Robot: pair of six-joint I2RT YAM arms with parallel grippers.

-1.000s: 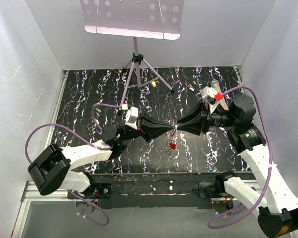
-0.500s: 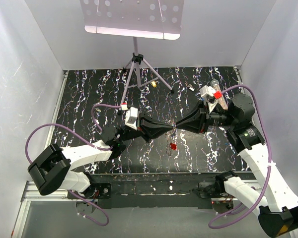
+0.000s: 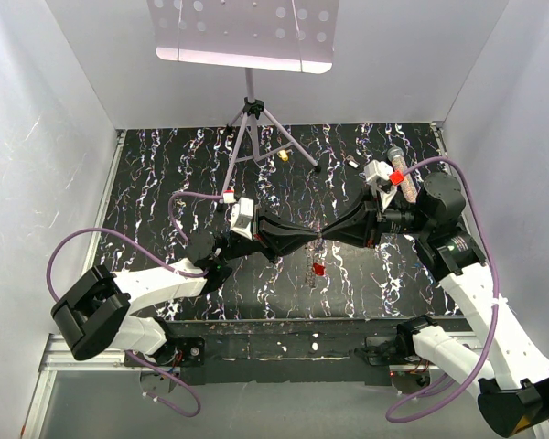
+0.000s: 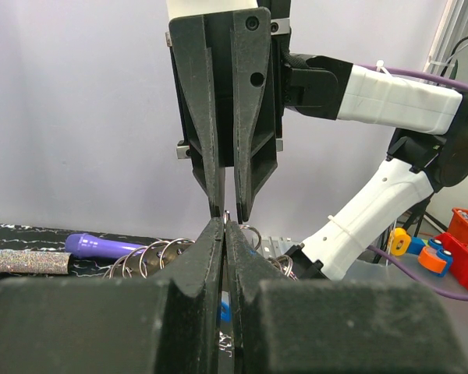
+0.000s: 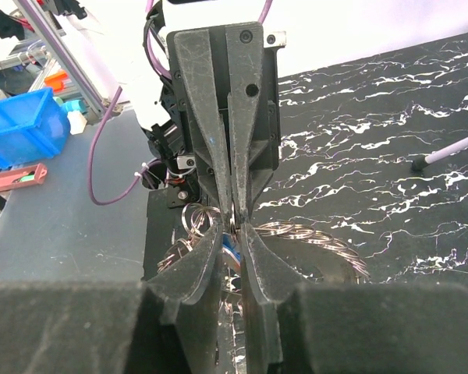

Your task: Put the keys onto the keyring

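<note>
Robotics lab, white booth walls (image 3: 46, 110), aluminium framing (image 5: 58, 51), blue parts bin (image 5: 19, 125)

Your left gripper (image 3: 311, 240) and right gripper (image 3: 328, 236) meet tip to tip at mid-frame, so nothing passes between them. The keyring (image 3: 313, 259) and a red key (image 3: 318, 270) hang from that point. The stand (image 3: 249, 112) blocks the upper middle. You have open mat (image 3: 156, 183) at left and lower right.

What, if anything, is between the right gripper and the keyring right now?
Nothing visible. The right gripper meets the left gripper tip to tip, and the keyring hangs right there, its wire in the right jaws' narrow gap.
</note>
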